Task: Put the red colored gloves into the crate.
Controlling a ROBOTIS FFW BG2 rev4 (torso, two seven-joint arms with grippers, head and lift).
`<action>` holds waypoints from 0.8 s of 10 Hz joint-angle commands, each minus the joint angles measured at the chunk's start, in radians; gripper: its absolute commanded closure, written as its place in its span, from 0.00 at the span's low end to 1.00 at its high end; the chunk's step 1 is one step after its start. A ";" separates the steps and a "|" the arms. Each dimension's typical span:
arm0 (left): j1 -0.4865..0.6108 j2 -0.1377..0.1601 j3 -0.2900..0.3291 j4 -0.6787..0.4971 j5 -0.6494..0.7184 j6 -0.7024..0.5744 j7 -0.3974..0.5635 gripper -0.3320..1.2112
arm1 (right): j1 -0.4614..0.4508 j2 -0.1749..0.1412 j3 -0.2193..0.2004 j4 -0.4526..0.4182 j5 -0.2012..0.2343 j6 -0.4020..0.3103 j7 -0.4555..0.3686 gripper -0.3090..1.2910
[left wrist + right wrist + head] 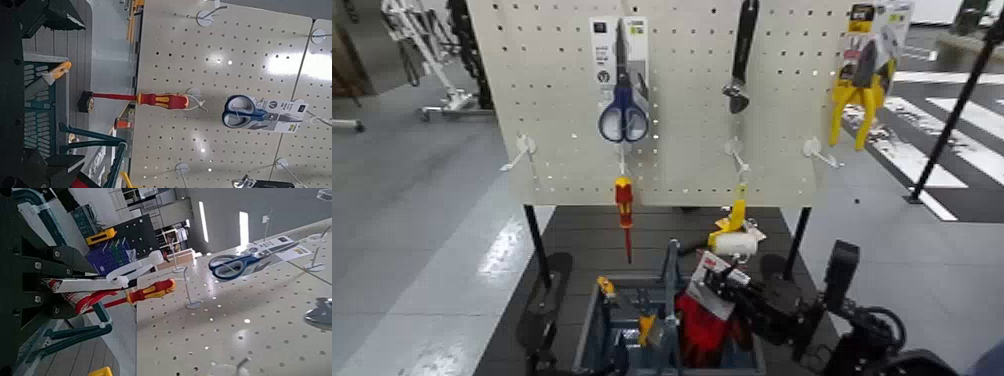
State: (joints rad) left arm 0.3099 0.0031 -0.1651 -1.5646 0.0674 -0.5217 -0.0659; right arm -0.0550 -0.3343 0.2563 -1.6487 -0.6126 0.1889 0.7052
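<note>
Red work gloves [702, 335] with dark parts hang inside the right-hand part of the grey-blue plastic crate [586, 345] with its upright centre handle. Their white-and-red cardboard tag [708, 268] sticks up above the rim and bears what looks like a red 3M mark; its smaller print is too small to read. The right gripper [716, 281], over the crate's right side, is clenched on that tag. The left gripper [82, 94], beside the crate's left side, has its fingers spread apart with nothing between them.

Blue-handled scissors [623, 112] hang on a printed white card, lettering illegible, and yellow-handled pliers [860, 100] on a yellow-and-black one. Between them hangs a black-handled wrench [740, 70], and below the scissors a red-and-yellow screwdriver [624, 210].

All these hang on a cream pegboard [682, 150] above a dark slatted surface [567, 240]. Around it is a grey floor [417, 225], with white stripes at the right.

Inside the crate lies a yellow-handled tool [650, 330], partly hidden. The gloves' lower ends are hard to make out, and the crate's near edge is cut off.
</note>
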 commanded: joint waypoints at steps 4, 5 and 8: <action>0.000 -0.090 -0.001 0.000 0.000 -0.001 0.000 0.29 | -0.048 -0.002 0.075 0.119 0.011 -0.049 0.013 0.93; 0.000 -0.090 -0.001 0.000 0.000 0.000 0.000 0.29 | -0.048 -0.002 0.077 0.124 0.011 -0.051 0.011 0.93; 0.000 -0.090 -0.001 -0.002 0.002 0.000 0.000 0.29 | -0.048 -0.002 0.067 0.112 0.004 0.046 -0.007 0.22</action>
State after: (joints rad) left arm 0.3098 0.0031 -0.1657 -1.5650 0.0691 -0.5215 -0.0660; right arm -0.1042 -0.3361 0.3254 -1.5345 -0.6047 0.2184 0.7000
